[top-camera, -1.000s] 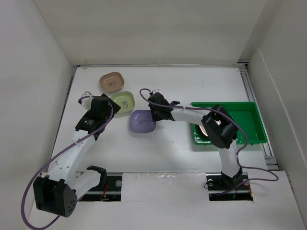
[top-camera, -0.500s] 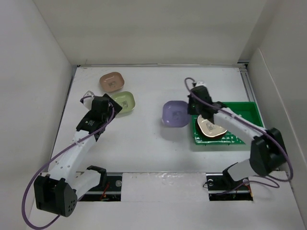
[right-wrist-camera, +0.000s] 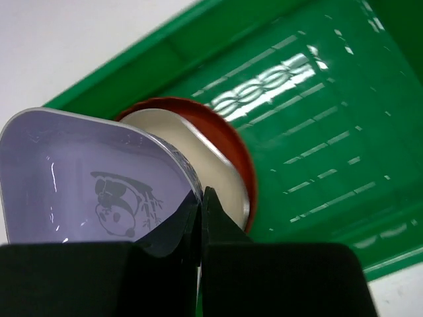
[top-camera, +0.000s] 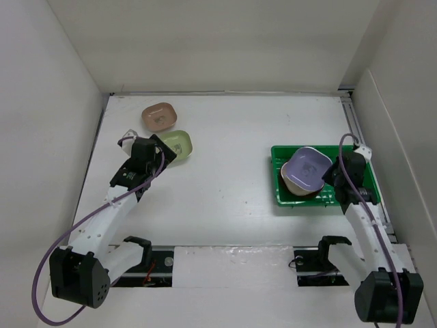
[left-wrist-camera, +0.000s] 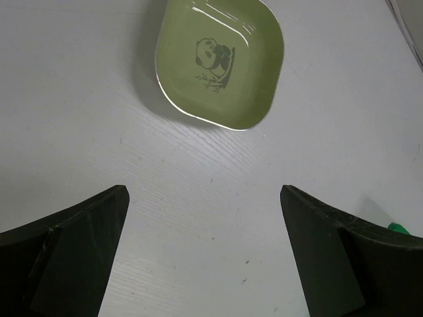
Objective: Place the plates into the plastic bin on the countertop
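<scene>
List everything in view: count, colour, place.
lavender plate: one, lavender, held over the bin's left end
cream plate: one, cream, in the bin on the red plate
red plate: one, red, in the bin, only its rim showing
green plate: one, light green, far left of the countertop
pink plate: one, tan-pink, just behind the green plate
bin: one, bright green, right side
countertop: one, white
left gripper: open, above the countertop near the green plate
right gripper: shut on the lavender plate's rim
</scene>
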You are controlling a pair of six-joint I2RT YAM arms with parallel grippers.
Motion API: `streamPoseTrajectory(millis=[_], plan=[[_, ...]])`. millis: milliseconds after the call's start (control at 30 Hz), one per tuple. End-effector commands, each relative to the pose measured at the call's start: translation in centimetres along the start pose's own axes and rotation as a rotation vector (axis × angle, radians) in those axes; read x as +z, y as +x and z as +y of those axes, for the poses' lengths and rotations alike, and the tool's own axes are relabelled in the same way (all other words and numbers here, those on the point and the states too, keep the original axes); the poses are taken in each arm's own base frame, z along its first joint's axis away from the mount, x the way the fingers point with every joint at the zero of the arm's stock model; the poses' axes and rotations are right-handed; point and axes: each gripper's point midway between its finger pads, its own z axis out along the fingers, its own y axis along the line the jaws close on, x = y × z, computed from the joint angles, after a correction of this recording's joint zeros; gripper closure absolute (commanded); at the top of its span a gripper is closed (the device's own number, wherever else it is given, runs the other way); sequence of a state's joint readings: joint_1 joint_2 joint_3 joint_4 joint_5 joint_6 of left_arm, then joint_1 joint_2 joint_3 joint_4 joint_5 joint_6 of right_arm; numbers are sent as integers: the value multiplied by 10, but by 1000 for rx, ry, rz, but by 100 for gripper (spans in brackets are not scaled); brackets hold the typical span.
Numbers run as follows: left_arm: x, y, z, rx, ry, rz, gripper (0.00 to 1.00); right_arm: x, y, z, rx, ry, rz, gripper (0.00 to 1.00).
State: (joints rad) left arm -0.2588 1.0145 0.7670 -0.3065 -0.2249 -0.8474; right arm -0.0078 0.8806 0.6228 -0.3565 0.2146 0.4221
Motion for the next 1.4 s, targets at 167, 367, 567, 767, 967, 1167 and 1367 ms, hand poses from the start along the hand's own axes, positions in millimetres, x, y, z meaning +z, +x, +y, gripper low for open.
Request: streamPoseTrajectory(millis=[167,367,567,767,967,1167,1367], plan=[[0,-2,-5,13,39,-10,0,7,3,-19,169,2,-29,98],[-1,-1,-6,22,44,-3,0,-9,-7,-7,184,-63,-55,6],[4,2,-5,13,46,-4,0,-40,-32,21,136,-195,-152,0],[14,6,0,14,6,10,0,-36,-25,54,18,-225,-92,0],[36,-6,4,-2,-96,-41,0,-53,-6,132,-121,-471,-84,0],[91,-10,15,-52,-240,-27,2,-73,16,184,-251,-607,-24,0],[134,2,25,-52,-324,16,11,-85,24,195,-305,-662,-20,0]])
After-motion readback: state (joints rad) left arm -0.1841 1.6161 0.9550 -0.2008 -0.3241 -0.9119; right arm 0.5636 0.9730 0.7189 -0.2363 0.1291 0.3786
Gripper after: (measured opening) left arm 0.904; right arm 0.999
